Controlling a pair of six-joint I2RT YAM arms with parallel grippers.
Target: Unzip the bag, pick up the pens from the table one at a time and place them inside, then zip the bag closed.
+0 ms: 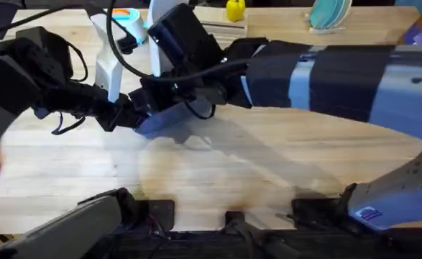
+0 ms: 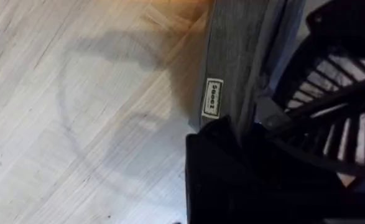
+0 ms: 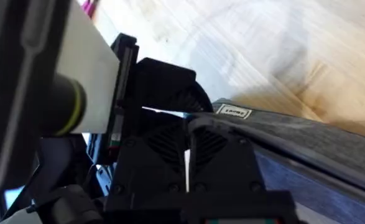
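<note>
Both arms meet over the bag [image 1: 162, 121], held just above the tabletop [image 1: 218, 173]. The left gripper [image 1: 128, 115] pinches its labelled end; keep that taut while the right gripper [image 1: 196, 97] (closure unclear) works the zipper away from it. Plank seams show, the room's clutter beyond.

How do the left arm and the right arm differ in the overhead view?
The left arm reaches in from the left side, and its reaching part is dark. The right arm sweeps in from the right and has pale blue-grey sections. The right arm looks far larger than the left arm. Both meet at the bag on the table.
</note>
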